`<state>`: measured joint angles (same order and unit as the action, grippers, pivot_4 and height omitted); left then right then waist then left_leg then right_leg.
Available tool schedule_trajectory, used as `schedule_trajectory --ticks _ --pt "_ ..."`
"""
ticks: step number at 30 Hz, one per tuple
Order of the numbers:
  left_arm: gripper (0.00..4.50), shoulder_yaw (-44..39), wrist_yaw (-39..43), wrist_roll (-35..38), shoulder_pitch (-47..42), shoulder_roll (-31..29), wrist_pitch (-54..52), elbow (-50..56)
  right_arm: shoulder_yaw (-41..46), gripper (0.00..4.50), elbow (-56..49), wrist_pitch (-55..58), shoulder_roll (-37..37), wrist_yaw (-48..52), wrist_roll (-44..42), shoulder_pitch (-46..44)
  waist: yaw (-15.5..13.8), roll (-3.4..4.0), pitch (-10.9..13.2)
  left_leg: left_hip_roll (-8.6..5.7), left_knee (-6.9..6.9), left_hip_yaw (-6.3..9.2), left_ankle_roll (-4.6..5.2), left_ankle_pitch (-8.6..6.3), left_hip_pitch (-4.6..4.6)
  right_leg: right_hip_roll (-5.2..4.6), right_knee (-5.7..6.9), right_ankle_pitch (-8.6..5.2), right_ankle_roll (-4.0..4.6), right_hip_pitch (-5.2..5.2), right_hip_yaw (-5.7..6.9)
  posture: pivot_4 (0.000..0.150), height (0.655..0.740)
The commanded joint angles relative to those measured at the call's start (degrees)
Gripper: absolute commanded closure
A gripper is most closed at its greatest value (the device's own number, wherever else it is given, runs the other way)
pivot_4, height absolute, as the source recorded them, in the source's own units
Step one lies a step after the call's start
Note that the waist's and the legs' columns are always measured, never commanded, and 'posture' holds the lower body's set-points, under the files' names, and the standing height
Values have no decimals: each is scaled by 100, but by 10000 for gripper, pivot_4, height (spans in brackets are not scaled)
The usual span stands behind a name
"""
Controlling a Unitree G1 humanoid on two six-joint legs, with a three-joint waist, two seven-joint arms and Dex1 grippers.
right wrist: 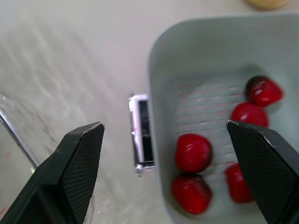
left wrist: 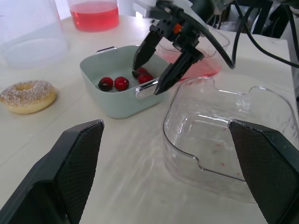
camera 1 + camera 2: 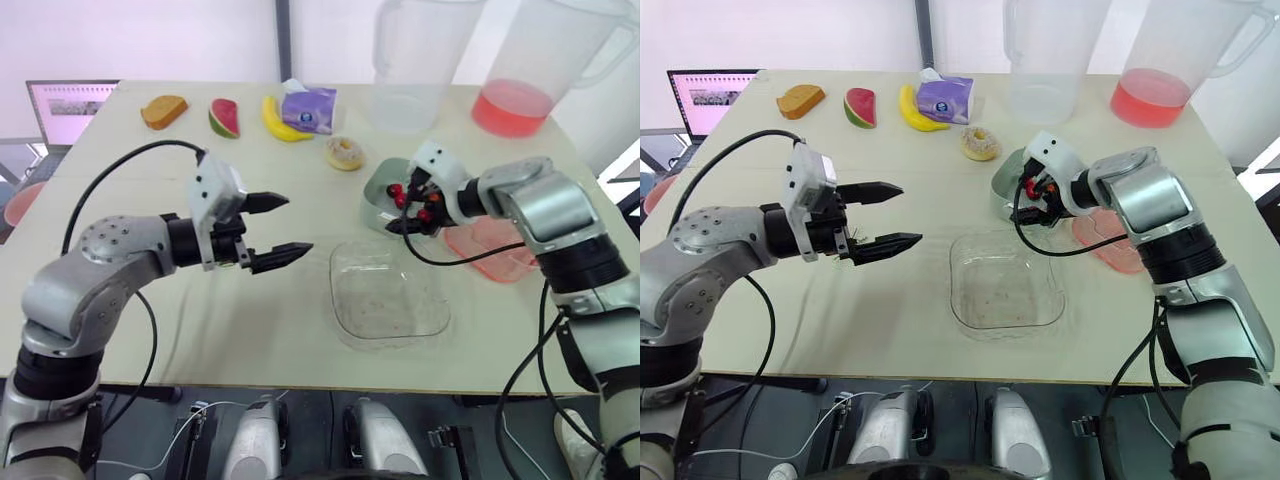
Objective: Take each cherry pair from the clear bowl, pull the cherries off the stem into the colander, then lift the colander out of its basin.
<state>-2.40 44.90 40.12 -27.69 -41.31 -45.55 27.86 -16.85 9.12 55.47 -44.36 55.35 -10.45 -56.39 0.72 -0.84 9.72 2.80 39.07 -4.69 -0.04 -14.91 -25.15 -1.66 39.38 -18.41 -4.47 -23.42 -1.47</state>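
Cherries [image 1: 193,152]: several loose red ones lay on the slotted floor of the colander [image 2: 112,100], with no stems that I could make out.
Clear bowl [image 3: 1005,290]: it sat near the middle of the table's front edge and held only faint reddish specks, so the pulling step looked finished.
Colander: pale green, it stood just behind the clear bowl, toward the table's right edge. I could not tell whether its solid outer wall was its own or the basin's.
Clear container: high-walled, with pink liquid in it, it stood just beside the colander on the side nearer the right edge.
Right gripper [image 2: 146,80]: spread wide and empty, one finger reached over the cherries and the other hung outside the rim. That bracketed the metal handle [image 1: 142,137] on the colander's bowl-facing side, probably on its way off after setting the colander down.
Left gripper [image 3: 300,224]: also wide and empty, it hovered off the table on the left side of the clear bowl and apart from it, pointing toward the bowl. It seemed to be waiting, with nothing in the bowl to fetch.
Risk: a grip at one handle could tip the colander and roll the cherries to the low side.
Bystanders: the donut [image 3: 344,153] and the pitcher of red drink [image 3: 512,105] stood behind the colander, toward the table's far edge.
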Motion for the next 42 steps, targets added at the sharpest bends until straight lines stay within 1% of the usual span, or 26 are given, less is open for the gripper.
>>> schedule_trajectory --ticks 1,3,6,8,10,13,15,17,20,23,27,30,34,42 --pt "0 9 35 -80 -62 17 183 34 747 306 -630 230 -217 -76 -268 -247 -6 0 0 0 0 0 0 0 0 0 0 0 0 0 0 1500 7400" --pt "0 22 95 -96 -64 -9 200 13 1183 306 -1037 534 -268 -139 -527 -144 -8 0 0 0 -1 1 0 0 0 0 -1 0 0 1 1 1500 7400" --pt "0 -20 259 -117 -40 -137 266 -17 2020 306 -2101 825 -466 -107 -1056 476 -22 -1 0 1 -3 4 0 0 -1 -1 -3 0 0 3 2 1500 7400" --pt "0 -154 462 -151 26 -315 394 -130 2889 306 -2869 998 -423 -220 -1422 1148 -15 -1 -1 1 -5 9 0 0 -1 -2 -8 0 0 7 5 1500 7400" --pt "0 -229 628 -158 86 -476 451 -224 3520 306 -3352 1078 -388 -321 -1693 1694 -10 -1 -1 1 -5 8 0 0 -1 -2 -7 0 0 8 5 1500 7400" --pt "0 -534 950 -84 376 -783 553 -337 4609 306 -4164 1182 -423 -62 -2169 3141 -14 -2 -2 2 -7 8 -1 1 1 -1 -7 0 0 9 5 1500 7400" --pt "0 -649 1078 -106 551 -929 618 -357 4994 306 -4451 1028 -468 34 -2332 3866 -10 1 -1 2 -12 11 -1 0 5 1 -16 -1 0 17 7 1500 7400" --pt "0 -737 1194 -104 705 -1032 675 -365 5238 306 -4613 931 -478 58 -2503 4328 7 0 -1 2 -9 10 -3 1 7 0 -12 -1 0 18 6 1500 7400" --pt "0 -901 1360 -244 1109 -1212 860 -443 5772 306 -4858 474 -245 128 -2507 5421 5 -1 -1 2 -14 6 -1 0 33 2 -15 -1 -1 43 3 1500 7400" --pt "0 -964 1391 -320 1326 -1240 989 -501 5945 306 -4799 59 -122 -48 -2325 6121 2 -2 -1 2 -27 5 -1 -1 73 2 -30 -3 0 82 3 1500 7400" --pt "0 -998 1409 -366 1426 -1223 1062 -581 6068 306 -4654 -222 -89 -205 -2425 6448 2 -3 -1 1 -26 1 -1 -1 79 0 -29 -3 0 87 1 1500 7400" --pt "0 -1060 1470 -511 1554 -1277 1238 -781 6289 306 -4419 -490 -203 -103 -2377 6729 -1 -2 -1 1 -29 1 0 -2 79 1 -30 -3 0 85 0 1500 7400" --pt "0 -1155 1549 -551 1638 -1310 1366 -937 6481 306 -4194 -678 -334 -32 -2474 6889 0 -3 -1 1 -33 2 0 -2 79 2 -31 -3 0 84 0 1500 7400" --pt "0 -1219 1516 -536 1733 -1215 1425 -929 6321 306 -4314 -735 -383 -212 -2668 6946 0 -3 -1 2 -33 2 0 -2 80 0 -31 -4 0 86 -1 1500 7400"
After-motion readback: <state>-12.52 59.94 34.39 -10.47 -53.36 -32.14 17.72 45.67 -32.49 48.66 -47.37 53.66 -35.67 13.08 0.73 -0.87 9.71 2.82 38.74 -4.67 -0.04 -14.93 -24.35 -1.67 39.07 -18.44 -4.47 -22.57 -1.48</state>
